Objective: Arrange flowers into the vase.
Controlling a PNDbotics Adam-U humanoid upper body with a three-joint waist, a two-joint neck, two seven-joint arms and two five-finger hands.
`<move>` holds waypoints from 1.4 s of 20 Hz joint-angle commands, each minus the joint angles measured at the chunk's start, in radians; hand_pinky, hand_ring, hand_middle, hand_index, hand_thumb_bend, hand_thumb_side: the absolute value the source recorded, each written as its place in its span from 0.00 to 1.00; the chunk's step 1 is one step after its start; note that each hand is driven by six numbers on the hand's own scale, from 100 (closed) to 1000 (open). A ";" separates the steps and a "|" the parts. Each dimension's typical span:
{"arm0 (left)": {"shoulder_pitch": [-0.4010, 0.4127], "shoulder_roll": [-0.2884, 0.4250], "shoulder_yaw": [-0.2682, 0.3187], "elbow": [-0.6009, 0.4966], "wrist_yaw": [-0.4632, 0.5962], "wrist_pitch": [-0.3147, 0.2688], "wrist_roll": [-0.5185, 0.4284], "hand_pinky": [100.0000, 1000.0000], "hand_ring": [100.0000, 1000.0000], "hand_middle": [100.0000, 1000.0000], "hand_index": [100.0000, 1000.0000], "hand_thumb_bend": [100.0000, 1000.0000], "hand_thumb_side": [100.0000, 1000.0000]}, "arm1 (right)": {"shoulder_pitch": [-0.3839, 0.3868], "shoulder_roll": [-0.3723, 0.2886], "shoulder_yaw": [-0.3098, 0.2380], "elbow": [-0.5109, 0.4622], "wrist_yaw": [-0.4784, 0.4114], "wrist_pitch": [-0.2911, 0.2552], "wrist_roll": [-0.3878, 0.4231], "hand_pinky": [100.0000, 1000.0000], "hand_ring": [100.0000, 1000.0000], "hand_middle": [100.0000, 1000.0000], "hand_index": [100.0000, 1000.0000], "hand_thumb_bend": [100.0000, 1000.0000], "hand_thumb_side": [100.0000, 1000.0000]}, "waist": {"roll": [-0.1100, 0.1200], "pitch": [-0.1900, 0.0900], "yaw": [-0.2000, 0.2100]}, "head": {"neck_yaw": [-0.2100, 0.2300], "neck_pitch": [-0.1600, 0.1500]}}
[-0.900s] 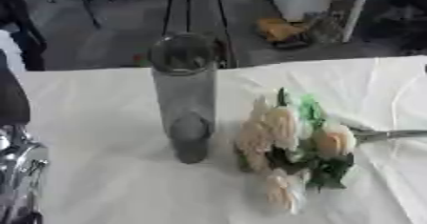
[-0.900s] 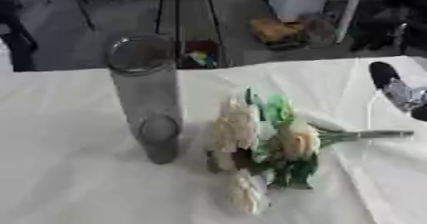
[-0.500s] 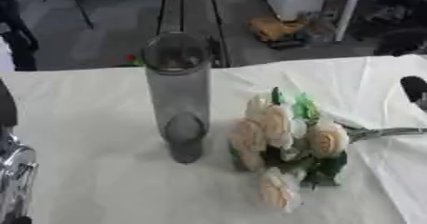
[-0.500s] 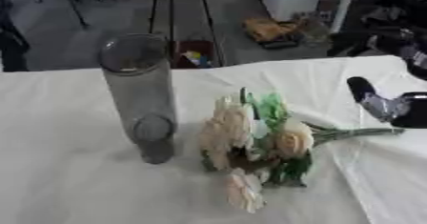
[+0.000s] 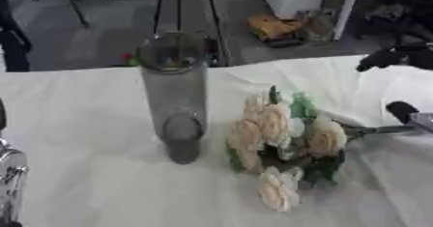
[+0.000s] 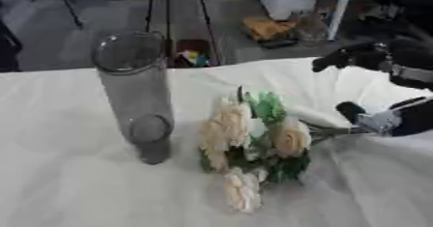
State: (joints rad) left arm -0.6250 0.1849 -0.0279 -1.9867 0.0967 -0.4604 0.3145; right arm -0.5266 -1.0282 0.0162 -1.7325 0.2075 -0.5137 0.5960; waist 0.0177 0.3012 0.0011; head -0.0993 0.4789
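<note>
Flowers lie beside the upright vase; the right hand hovers over their stems, fingers spread apart.

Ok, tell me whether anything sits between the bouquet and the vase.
Nothing visible does. The bouquet lies on the white cloth to the right of the upright glass vase, bare cloth between them. The right hand is at the stem end.

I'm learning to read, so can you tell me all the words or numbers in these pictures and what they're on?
There are no words, numbers or signs to read here.
The glass vase is plain.
The flowers carry no tag.
The white table cover is blank.
Things on the floor behind are too blurred to read.
</note>
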 commanded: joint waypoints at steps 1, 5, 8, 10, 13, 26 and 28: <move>-0.012 0.004 -0.005 -0.013 0.006 0.000 -0.007 0.70 0.82 0.82 0.88 0.24 0.90 | -0.030 -0.043 0.006 0.038 0.035 -0.018 0.028 0.84 0.90 0.86 1.00 0.30 0.48 | -0.001 -0.024 0.002 | -0.010 0.004; -0.013 0.003 -0.006 -0.013 0.009 0.000 -0.010 0.70 0.82 0.82 0.88 0.24 0.90 | -0.045 -0.034 0.022 0.085 0.074 -0.031 0.031 0.86 0.93 0.87 1.00 0.32 0.50 | -0.001 -0.023 0.005 | -0.014 -0.001; -0.013 0.003 -0.006 -0.013 0.010 0.001 -0.011 0.70 0.82 0.82 0.88 0.24 0.90 | -0.053 -0.026 0.028 0.117 0.097 -0.029 0.028 0.87 0.96 0.89 1.00 0.32 0.50 | -0.002 -0.023 0.006 | -0.015 -0.004; -0.012 0.002 -0.006 -0.013 0.010 0.001 -0.011 0.70 0.82 0.82 0.88 0.24 0.90 | -0.058 -0.021 0.030 0.134 0.115 -0.021 0.024 0.87 0.96 0.90 1.00 0.32 0.50 | -0.003 -0.023 0.006 | -0.015 -0.005; -0.013 0.002 -0.006 -0.013 0.010 0.001 -0.011 0.70 0.82 0.82 0.88 0.25 0.90 | -0.062 -0.014 0.034 0.150 0.150 0.008 0.012 0.87 0.96 0.90 1.00 0.33 0.50 | -0.004 -0.022 0.006 | -0.016 -0.006; -0.015 -0.003 -0.008 -0.013 0.011 0.003 -0.011 0.70 0.83 0.81 0.88 0.25 0.90 | -0.088 0.028 0.077 0.226 0.220 0.079 0.002 0.87 0.95 0.89 1.00 0.35 0.52 | -0.005 -0.019 0.011 | -0.028 -0.008; -0.015 -0.004 -0.008 -0.013 0.011 0.004 -0.011 0.70 0.83 0.81 0.88 0.25 0.90 | -0.096 0.037 0.083 0.240 0.227 0.087 0.008 0.86 0.93 0.88 1.00 0.36 0.52 | -0.006 -0.017 0.012 | -0.029 -0.008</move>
State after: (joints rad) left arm -0.6252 0.1756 -0.0331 -1.9867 0.1052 -0.4567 0.3069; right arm -0.6043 -0.9707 0.1061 -1.4970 0.4224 -0.4337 0.6035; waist 0.0170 0.3013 0.0130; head -0.1255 0.4804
